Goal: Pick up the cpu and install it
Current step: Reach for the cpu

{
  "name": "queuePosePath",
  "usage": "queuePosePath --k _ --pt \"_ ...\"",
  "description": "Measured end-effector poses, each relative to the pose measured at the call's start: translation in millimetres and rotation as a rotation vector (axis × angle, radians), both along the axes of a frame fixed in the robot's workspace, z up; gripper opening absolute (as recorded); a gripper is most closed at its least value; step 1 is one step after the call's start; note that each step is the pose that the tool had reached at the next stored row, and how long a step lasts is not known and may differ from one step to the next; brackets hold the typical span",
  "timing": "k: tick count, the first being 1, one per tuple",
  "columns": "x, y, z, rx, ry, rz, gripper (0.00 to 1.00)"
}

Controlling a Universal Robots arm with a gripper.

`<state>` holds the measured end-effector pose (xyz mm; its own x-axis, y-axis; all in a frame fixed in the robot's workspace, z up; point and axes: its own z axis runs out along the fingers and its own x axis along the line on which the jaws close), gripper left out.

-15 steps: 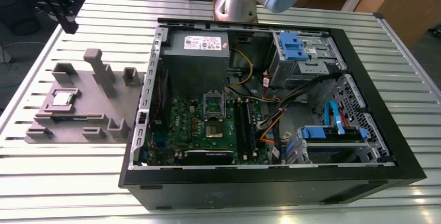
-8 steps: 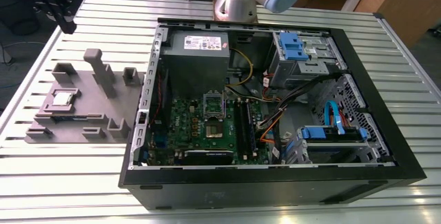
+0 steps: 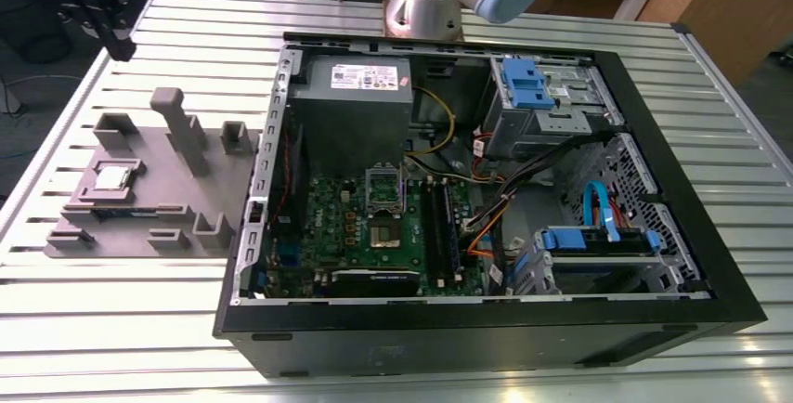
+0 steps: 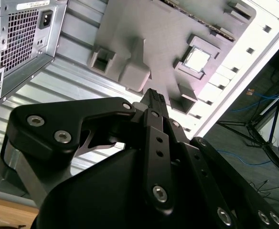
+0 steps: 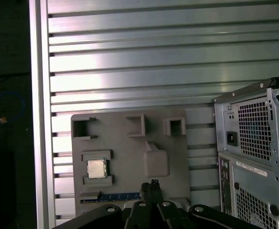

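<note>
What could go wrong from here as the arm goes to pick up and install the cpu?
1. The cpu sits between low fixture walls; an off-centre gripper could strike them.
2. Tall posts stand close by and might be knocked.
3. The socket lies deep in the case beside cables; the cpu could land askew.
</note>
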<state>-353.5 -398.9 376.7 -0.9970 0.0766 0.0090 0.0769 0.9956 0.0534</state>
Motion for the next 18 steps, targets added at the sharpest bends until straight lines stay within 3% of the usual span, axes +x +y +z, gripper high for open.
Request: queuePosePath --k 11,18 --pt "-4.5 0.0 -0.7 -0.0001 0.0012 0.000 0.10" --pt "-16.9 0.0 -2.3 0.0000 0.0045 0.000 0.10"
